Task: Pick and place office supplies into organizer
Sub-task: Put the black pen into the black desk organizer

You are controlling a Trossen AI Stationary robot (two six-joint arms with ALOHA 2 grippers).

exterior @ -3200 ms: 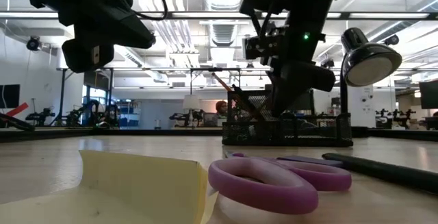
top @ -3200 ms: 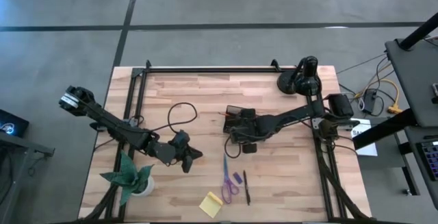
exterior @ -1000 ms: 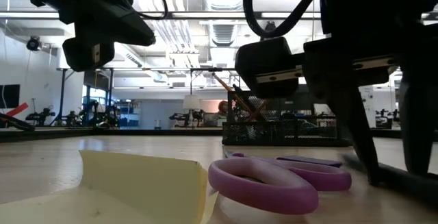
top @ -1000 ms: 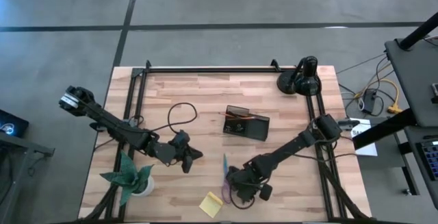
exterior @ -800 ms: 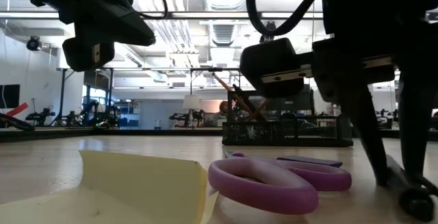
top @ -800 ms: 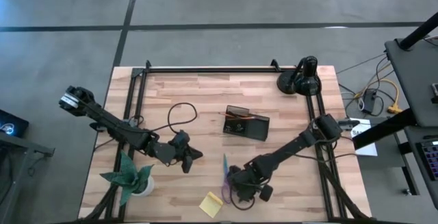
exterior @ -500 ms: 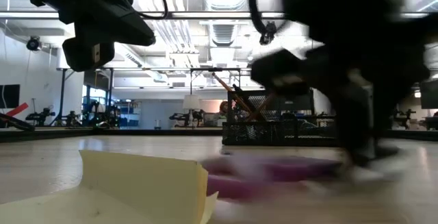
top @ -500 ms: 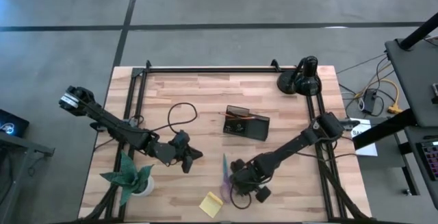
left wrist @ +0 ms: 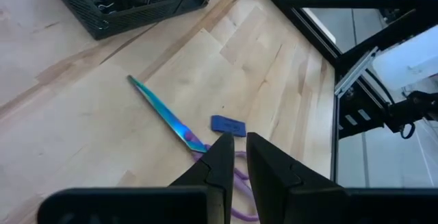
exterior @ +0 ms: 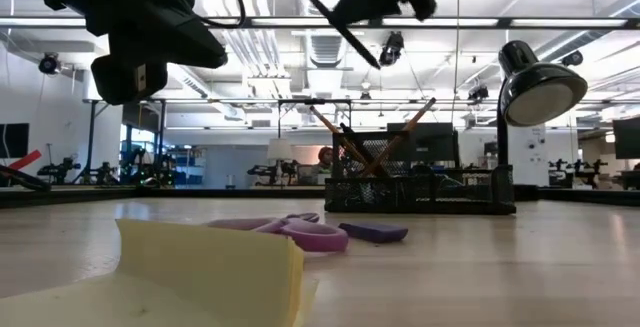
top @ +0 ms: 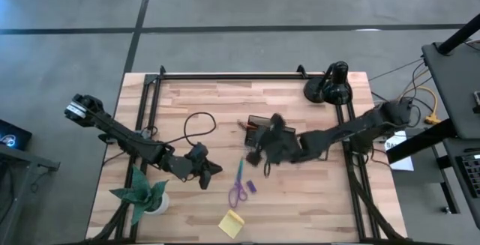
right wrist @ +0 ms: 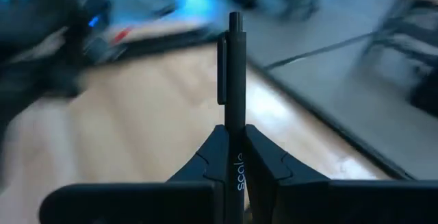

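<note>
My right gripper (top: 264,153) is shut on a black pen (right wrist: 233,59), high above the table beside the dark organizer (top: 281,135); the low view shows the pen (exterior: 345,29) tilted in the air. The organizer (exterior: 420,192) holds orange pencils (exterior: 330,132). Purple-handled scissors (top: 238,185), a small purple piece (top: 251,188) and a yellow sticky-note pad (top: 231,222) lie flat on the table. My left gripper (top: 204,168) is shut and empty above the table, left of the scissors (left wrist: 171,121). My right gripper pinches the pen's barrel (right wrist: 233,118) between its two fingers. The pen lies along the fingers and its clip end sticks out past the fingertips. The pen is lifted clear of the table and tilted.
A black desk lamp (top: 330,86) stands at the far right corner and shows in the low view (exterior: 540,87). A green paper plant (top: 142,192) stands at the near left. A black cable (top: 196,125) loops left of the organizer.
My right gripper has taken hold of the pen near the table's near edge, lifted it clear and swung up and toward the far edge, to the organizer. The scissors and the purple piece have slid a little toward the far left.
</note>
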